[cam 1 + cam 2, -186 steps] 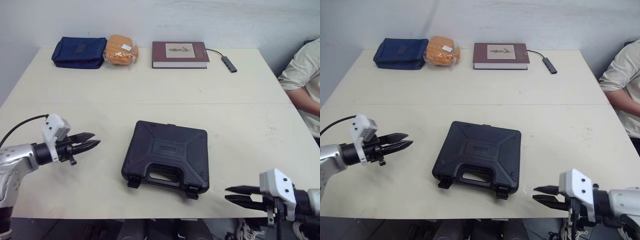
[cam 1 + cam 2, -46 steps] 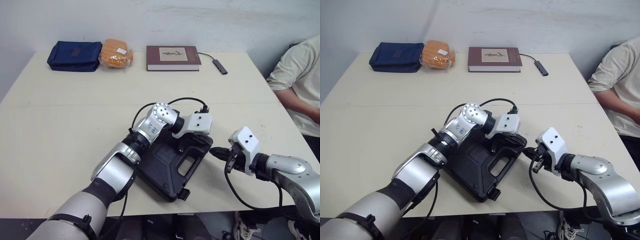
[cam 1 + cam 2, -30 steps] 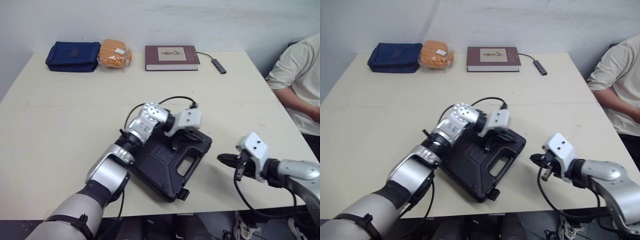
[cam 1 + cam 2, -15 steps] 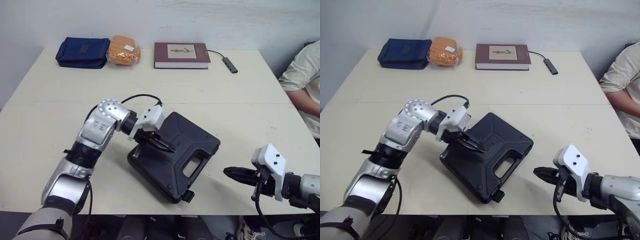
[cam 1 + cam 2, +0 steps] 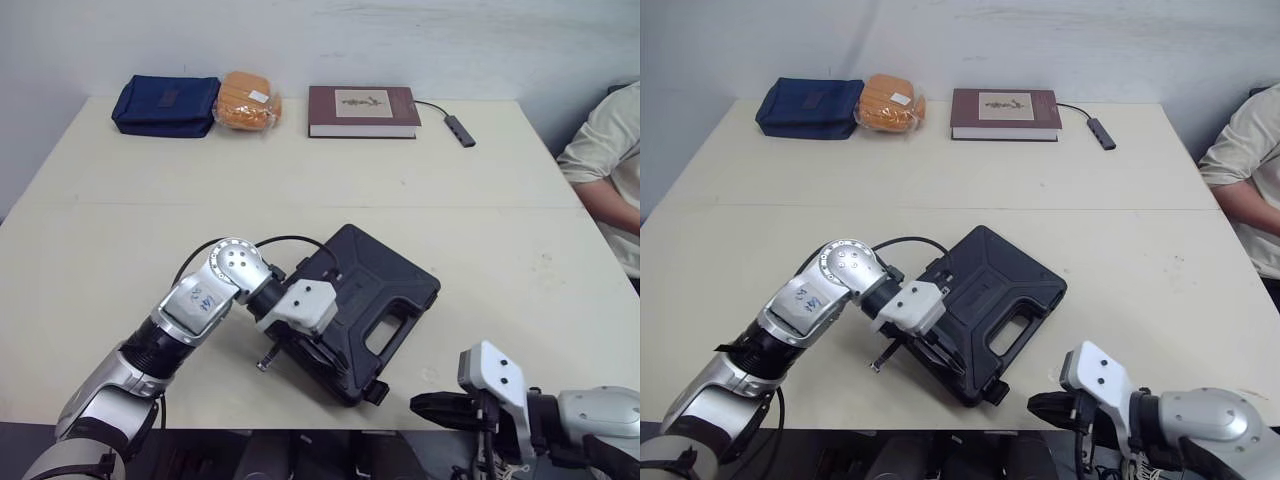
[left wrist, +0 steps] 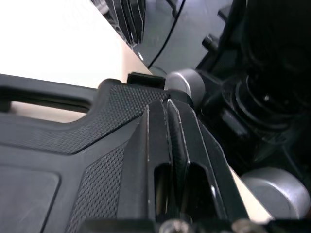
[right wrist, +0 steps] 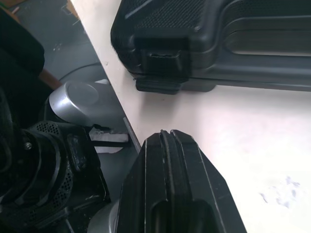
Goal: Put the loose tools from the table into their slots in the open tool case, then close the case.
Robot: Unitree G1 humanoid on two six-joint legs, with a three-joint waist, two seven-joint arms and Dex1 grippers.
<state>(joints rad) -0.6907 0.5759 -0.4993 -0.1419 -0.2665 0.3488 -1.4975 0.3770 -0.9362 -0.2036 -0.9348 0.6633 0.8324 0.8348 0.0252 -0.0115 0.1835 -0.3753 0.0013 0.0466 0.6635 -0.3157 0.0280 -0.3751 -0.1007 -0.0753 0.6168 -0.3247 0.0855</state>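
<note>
Two tools are seen, and both are clenched, fingers pressed together with nothing held between them. The left tool (image 6: 166, 103) is laid against the textured lid of the tool case (image 5: 385, 290), and in the left eye view it is found at the lower centre of the frame, on the case's lower-left side. The right tool (image 5: 418, 406) is held in the lower right of the frame near the front edge of the worktop (image 5: 120, 230). Its fingertips are pointed left toward the near corner of the case and are kept apart from it. The case is black and closed and is set flat on the worktop, turned on a diagonal, just below the middle of the frame. Its carrying handle (image 5: 385, 338) is faced toward the lower right. A latch (image 5: 375, 392) is seen at the near corner, just ahead of the right tool; whether it is fastened cannot be told. Along the far edge of the worktop, at the top of the frame, a blue pouch (image 5: 165, 104) is placed at the upper left. An orange packet (image 5: 248, 100) is set touching it, and a dark red book (image 5: 362, 110) is laid at the upper centre. A small grey adapter (image 5: 460, 128) on a cable is found just right of the book. A person's pale sleeve (image 5: 605, 150) is seen at the right edge.
</note>
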